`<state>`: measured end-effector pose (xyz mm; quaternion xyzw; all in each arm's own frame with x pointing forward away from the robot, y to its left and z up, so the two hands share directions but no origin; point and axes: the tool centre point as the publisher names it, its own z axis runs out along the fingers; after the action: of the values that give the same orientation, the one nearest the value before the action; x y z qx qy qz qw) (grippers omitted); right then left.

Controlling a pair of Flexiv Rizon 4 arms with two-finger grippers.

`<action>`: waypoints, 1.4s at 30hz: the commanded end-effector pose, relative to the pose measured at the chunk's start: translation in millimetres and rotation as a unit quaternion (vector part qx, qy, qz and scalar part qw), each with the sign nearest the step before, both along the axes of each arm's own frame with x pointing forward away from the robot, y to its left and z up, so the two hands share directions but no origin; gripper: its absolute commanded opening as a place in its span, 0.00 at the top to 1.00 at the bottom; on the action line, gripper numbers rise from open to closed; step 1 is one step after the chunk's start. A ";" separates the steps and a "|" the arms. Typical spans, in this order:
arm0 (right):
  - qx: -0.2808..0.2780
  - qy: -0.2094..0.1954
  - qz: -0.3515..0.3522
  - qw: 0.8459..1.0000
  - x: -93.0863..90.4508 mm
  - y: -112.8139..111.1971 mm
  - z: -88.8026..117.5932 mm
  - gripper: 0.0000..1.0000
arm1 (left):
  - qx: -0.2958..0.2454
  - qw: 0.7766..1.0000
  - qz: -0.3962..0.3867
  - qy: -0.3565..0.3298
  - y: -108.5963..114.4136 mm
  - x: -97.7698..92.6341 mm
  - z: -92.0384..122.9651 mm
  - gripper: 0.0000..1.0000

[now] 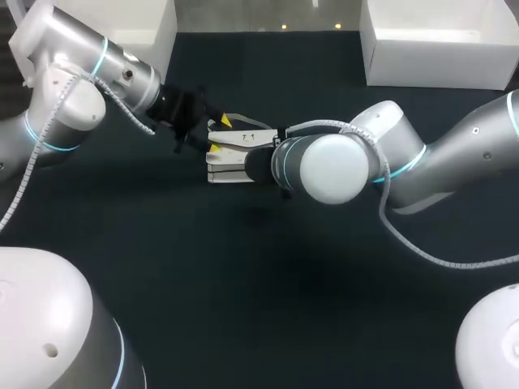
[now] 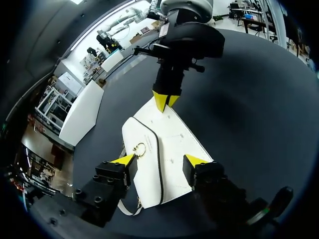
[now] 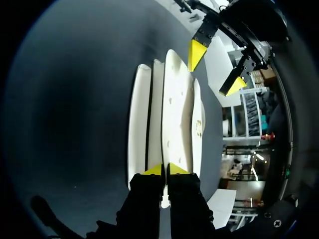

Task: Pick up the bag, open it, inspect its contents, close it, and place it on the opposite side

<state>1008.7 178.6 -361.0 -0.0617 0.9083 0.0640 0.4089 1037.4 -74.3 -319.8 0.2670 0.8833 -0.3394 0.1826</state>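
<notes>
White bag (image 1: 239,139) held near the middle of the dark matte table (image 1: 243,275), between the two arms. The right gripper (image 3: 163,170) grips one end of the bag: its yellow tips stand almost together, pinching a thin white panel edge from both sides. The rest of the bag extends straight ahead of these fingers. The left gripper (image 2: 159,160) is at the bag's opposite end with its fingers spread wide. In the left wrist view the bag lies between the two tips. In the right wrist view one tip is just beside the bag's far end and the other stands off to the flap side, so the bag is not clamped there. Whether the bag rests on the table cannot be told.

The bag is flat and roughly rectangular with rounded corners, in a smooth, leather-like white. A thin dark line traces the curved flap edge, and a small gold ring clasp (image 2: 140,149) sits on the flap. Seen edge-on from the right wrist, the bag shows several parallel white layers. A narrow white strap (image 2: 128,210) curls out at the end nearest the left gripper.
</notes>
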 end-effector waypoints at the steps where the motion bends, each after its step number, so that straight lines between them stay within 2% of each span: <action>1: 0.019 -0.095 -0.004 0.995 -1.4 -0.6 -4.0 1.00 | 0.002 1.000 0.008 0.000 -3.8 -0.3 -9.3 0.36; 4: 0.019 -0.095 -0.004 0.995 -1.4 -0.6 -4.0 1.00 | 0.004 1.000 0.010 0.001 -6.1 2.5 -13.3 0.40; 11: 0.019 -0.095 -0.004 0.995 -1.4 -0.6 -4.0 1.00 | 0.011 1.000 0.022 0.000 -9.0 11.9 -19.2 0.65; 15: 0.019 -0.095 -0.004 0.995 -1.4 -0.6 -4.0 1.00 | 0.011 0.999 0.030 0.002 -8.5 15.3 -20.5 0.82; 18: 0.019 -0.095 -0.004 0.995 -1.4 -0.6 -4.0 1.00 | 0.008 0.999 0.034 0.004 -7.6 17.1 -20.0 1.00; 29: 0.019 -0.095 -0.004 0.995 -1.4 -0.6 -4.0 1.00 | -0.008 0.999 0.040 0.028 -4.3 28.2 -3.1 1.00; 42: 0.019 -0.095 -0.004 0.995 -1.4 -0.6 -4.0 1.00 | -0.019 0.992 0.070 0.105 3.0 52.1 9.0 1.00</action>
<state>1008.4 178.7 -361.0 -0.0615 0.9082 0.0634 0.4091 1079.2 -72.4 -311.2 0.1571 0.9058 -0.3690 0.1368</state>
